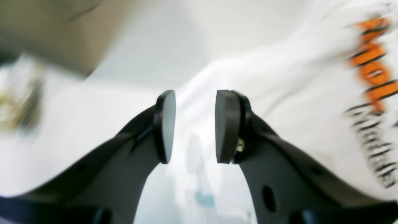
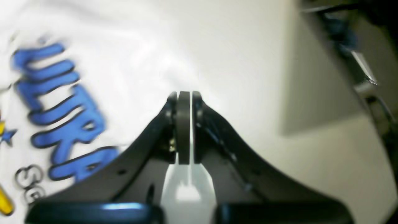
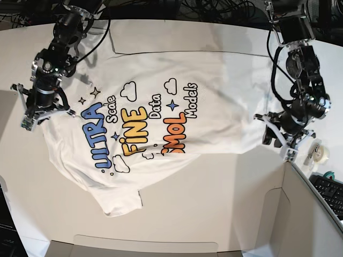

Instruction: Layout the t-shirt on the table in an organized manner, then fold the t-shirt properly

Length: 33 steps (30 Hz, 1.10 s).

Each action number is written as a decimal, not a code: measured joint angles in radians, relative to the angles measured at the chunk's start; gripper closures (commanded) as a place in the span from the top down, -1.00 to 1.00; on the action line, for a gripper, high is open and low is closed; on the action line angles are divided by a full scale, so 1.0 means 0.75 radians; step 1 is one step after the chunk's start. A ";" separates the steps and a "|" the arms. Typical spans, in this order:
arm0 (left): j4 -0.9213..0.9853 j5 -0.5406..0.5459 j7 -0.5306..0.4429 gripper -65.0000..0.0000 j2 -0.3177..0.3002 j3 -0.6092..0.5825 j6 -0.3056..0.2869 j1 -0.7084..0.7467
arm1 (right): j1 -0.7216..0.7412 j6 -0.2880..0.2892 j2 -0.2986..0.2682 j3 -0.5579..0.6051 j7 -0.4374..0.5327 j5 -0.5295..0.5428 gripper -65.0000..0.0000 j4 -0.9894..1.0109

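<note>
White t-shirt [image 3: 155, 123] lies print-up across the middle of the tabletop [image 3: 214, 214], mostly flat, wrinkled, near-left sleeve part bunched. Lettering reads ULTRA, FiNE, SMOL, with clouds and stars. Right gripper [image 3: 38, 113] sits at the shirt's left edge; wrist view shows its fingers [image 2: 183, 130] pressed together, whether cloth is pinched between them can't be told. Left gripper [image 3: 280, 138] sits at the shirt's right edge, fingers [image 1: 166, 124] spread, nothing between them, shirt fabric beneath. Tape roll [image 3: 320, 151] far right.
</note>
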<state>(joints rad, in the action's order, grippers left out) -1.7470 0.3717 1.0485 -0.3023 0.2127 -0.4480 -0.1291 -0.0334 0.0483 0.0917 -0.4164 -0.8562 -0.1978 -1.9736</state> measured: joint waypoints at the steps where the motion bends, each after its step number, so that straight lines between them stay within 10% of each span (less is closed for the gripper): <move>1: -0.023 -0.004 0.001 -0.35 -0.004 0.022 0.000 0.015 | -0.017 -0.017 0.002 -0.025 -0.003 0.026 -0.80 -0.020; 13: -0.258 0.007 0.137 -0.34 0.008 0.364 -0.007 0.184 | -0.257 -0.007 -0.004 -0.215 -0.004 0.593 -0.57 -0.055; 23: -0.325 0.017 0.209 -0.34 0.040 0.507 -0.008 0.273 | -0.392 0.043 -0.107 -0.541 -0.006 1.394 -0.57 -0.062; 29: -0.343 0.180 0.257 -0.34 0.059 0.604 -0.011 0.325 | -0.518 0.056 -0.128 -0.663 0.004 1.517 -0.57 -0.063; 33: -0.341 0.284 0.344 -0.34 0.056 0.620 -0.012 0.343 | -0.587 0.226 -0.119 -0.714 -0.011 1.539 -0.57 -0.060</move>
<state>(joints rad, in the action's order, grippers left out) -2.0026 0.5850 1.3064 -0.2604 0.6773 -0.4568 0.1280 -0.4740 0.2176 0.0029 -0.9516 -0.8646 0.9565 -2.0186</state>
